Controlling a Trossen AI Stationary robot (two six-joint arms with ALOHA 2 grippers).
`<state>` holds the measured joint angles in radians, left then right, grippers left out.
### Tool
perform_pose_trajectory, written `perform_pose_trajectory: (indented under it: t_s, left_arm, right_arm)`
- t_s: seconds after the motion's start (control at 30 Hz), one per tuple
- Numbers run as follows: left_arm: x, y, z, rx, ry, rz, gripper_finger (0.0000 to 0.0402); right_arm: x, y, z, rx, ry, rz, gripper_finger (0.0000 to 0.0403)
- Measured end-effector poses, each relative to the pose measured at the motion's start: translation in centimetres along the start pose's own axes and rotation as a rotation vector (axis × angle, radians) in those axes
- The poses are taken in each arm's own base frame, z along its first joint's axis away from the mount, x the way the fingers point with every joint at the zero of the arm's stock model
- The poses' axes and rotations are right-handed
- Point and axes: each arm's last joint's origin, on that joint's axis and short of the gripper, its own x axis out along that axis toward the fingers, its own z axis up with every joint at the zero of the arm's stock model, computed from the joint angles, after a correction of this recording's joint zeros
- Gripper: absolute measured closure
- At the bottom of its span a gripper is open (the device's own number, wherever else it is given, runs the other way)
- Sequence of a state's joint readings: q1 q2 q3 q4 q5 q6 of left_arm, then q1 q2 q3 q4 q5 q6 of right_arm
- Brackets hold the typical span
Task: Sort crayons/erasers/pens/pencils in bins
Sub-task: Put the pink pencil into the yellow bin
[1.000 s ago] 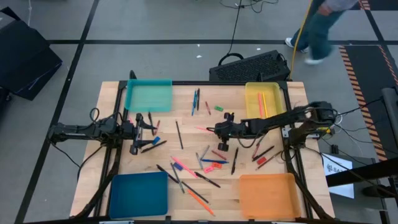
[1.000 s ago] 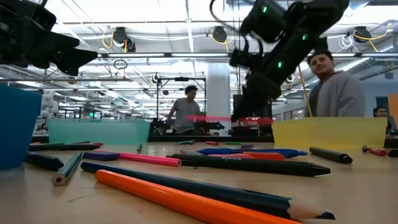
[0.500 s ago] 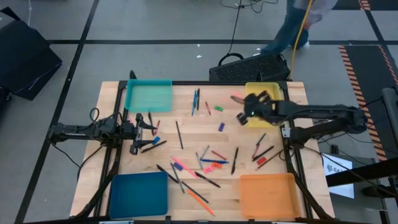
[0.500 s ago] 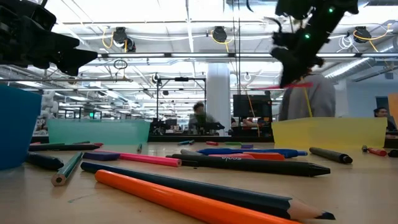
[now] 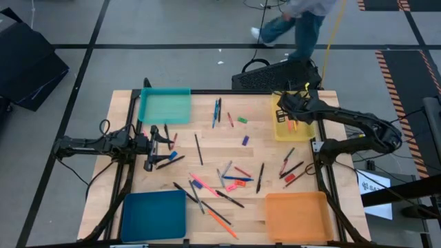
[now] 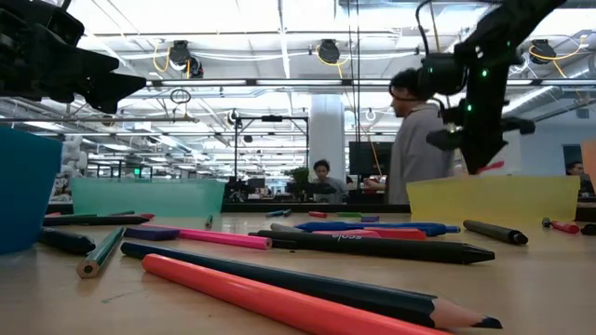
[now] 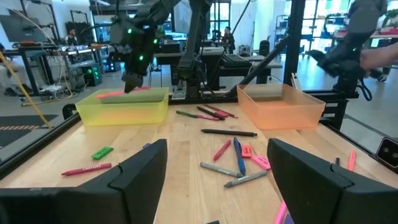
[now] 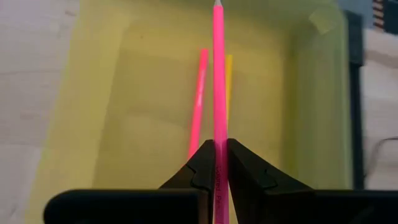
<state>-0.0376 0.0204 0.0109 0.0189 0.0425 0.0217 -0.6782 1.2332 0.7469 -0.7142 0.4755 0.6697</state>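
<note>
From above, the right hand (image 5: 284,112) hangs over the shallow yellow plastic bin (image 5: 303,129) at the far right of the pale wooden tabletop (image 5: 207,131), while the left hand (image 5: 162,135) waits high over the tabletop's left side, between the shallow teal plastic bin (image 5: 165,107) and the shallow dark blue plastic bin (image 5: 153,213); the shallow orange plastic bin (image 5: 296,217) sits at the near right, and loose pens, pencils, crayons and erasers lie scattered across the middle. At table height, a long orange pencil (image 6: 279,300) and a dark pencil (image 6: 372,247) lie nearest the camera, the right hand (image 6: 480,158) is raised above the yellow bin's wall (image 6: 494,200), and a person stands in the room behind. The left wrist camera shows the left hand's two dark fingers (image 7: 140,174) spread wide apart with nothing between them, looking across the tabletop toward the yellow bin (image 7: 124,112) and orange bin (image 7: 280,106). The right wrist camera shows the right hand (image 8: 219,168) clenched on a long thin bright pink pencil (image 8: 218,81), held directly over the yellow bin (image 8: 298,124), inside which a second pink pencil (image 8: 198,106) and a thin yellow-orange pencil (image 8: 228,81) lie side by side.
</note>
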Motion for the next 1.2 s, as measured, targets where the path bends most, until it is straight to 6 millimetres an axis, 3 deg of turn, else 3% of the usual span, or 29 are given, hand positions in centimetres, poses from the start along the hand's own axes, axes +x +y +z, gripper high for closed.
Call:
perform_pose_trajectory:
  t_s: [0.23, 0.53, 0.7, 0.87, 1.03, 1.2]
  left_arm:
    - [0.0, 0.0, 0.0, 0.000, 0.000, 0.000, 0.0123]
    - [0.0, 0.0, 0.0, 0.000, 0.000, 0.000, 0.0123]
    - [0.0, 0.0, 0.0, 0.000, 0.000, 0.000, 0.0123]
    - [0.0, 0.0, 0.0, 0.000, 0.000, 0.000, 0.0123]
    - [0.0, 0.0, 0.0, 0.000, 0.000, 0.000, 0.0123]
    - [0.0, 0.0, 0.0, 0.000, 0.000, 0.000, 0.0123]
  right_arm:
    - [2.0, 0.3, -0.7, 0.015, 0.059, 0.024, 0.0349]
    - [0.9, 0.6, -0.4, -0.029, 0.038, 0.114, 0.0287]
    - [-3.0, 2.6, 0.1, -0.168, -0.071, 0.247, 0.0287]
    - [-8.1, 5.9, -0.8, -0.321, -0.195, 0.396, 0.0297]
    - [-12.9, 9.4, -3.1, -0.477, -0.271, 0.539, 0.0298]
    - [-17.1, 14.2, -6.5, -0.673, -0.306, 0.664, 0.0298]
